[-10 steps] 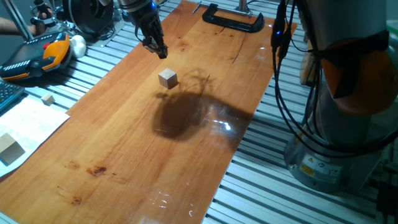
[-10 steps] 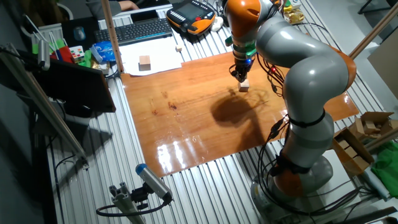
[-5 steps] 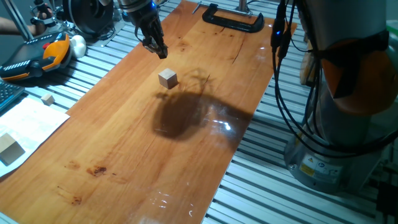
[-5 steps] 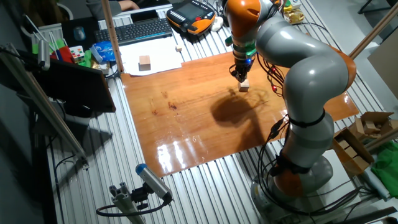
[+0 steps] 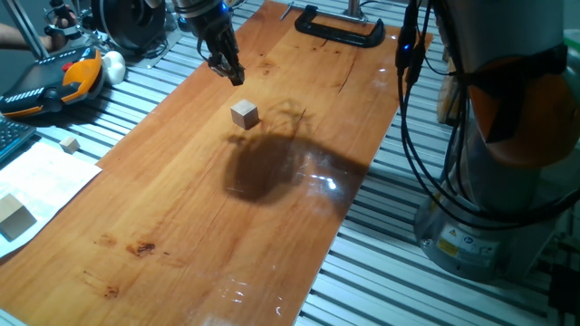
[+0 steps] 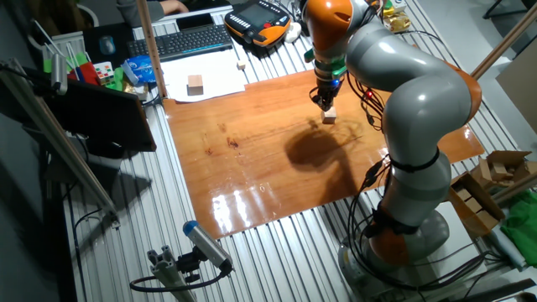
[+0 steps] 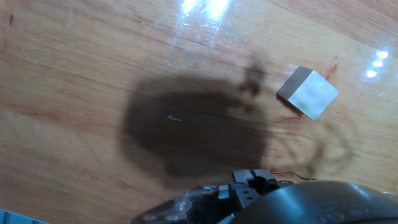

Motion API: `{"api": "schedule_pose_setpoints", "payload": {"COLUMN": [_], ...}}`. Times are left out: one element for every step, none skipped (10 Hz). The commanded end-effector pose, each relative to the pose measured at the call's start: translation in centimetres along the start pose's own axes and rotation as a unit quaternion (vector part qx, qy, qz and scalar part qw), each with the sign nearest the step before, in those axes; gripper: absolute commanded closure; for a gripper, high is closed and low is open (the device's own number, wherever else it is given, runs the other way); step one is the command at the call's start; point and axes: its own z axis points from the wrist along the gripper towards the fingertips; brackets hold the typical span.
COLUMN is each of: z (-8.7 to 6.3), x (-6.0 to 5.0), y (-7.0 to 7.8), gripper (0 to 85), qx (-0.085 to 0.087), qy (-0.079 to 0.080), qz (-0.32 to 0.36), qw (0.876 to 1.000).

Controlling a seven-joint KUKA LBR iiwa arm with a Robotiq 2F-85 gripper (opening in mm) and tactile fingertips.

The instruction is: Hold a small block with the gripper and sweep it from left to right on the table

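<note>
Small block free on the table, gripper above it

The small block (image 5: 244,113) rests on the table (image 5: 181,226); the gripper (image 5: 227,71), fingers pressed together, hangs apart, holding nothing.

Grey ribbed slats (image 5: 507,290) are running under and around the board, forming the bench top. A black clamp (image 5: 338,27) is lying on the board near its far edge. A keyboard (image 6: 191,39) and a sheet of paper (image 6: 204,81) are lying past the board's far side, and an orange-and-black pendant (image 5: 50,83) is resting on the slats near one corner. Overhead light is glaring in bright patches on the gloss. Cardboard boxes (image 6: 495,180) are sitting on the bench beside the robot's base.
</note>
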Motion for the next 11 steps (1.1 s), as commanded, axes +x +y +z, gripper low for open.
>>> {"api": "schedule_pose_setpoints", "payload": {"z": [0.0,0.0,0.0,-0.01,-0.01,-0.01,-0.01,-0.01,-0.01,-0.01,-0.01], "x": [0.01,0.0,0.0,0.0,-0.01,-0.01,-0.01,-0.01,-0.01,-0.01,-0.01], "y": [0.0,0.0,-0.01,-0.01,-0.01,-0.01,-0.02,-0.02,-0.02,-0.02,-0.02], "gripper": [84.3,84.3,84.3,84.3,84.3,84.3,84.3,84.3,84.3,84.3,84.3], "qx": [0.0,0.0,0.0,0.0,-0.001,-0.001,0.0,0.0,0.0,0.0,-0.001], "qy": [-0.001,-0.001,0.0,0.001,0.001,0.001,0.001,0.001,0.001,0.001,0.001], "qz": [-0.001,-0.001,-0.001,0.0,0.001,0.002,0.004,0.004,0.004,0.004,0.005], "qw": [1.0,1.0,1.0,1.0,1.0,1.0,1.0,1.0,1.0,1.0,1.0]}}
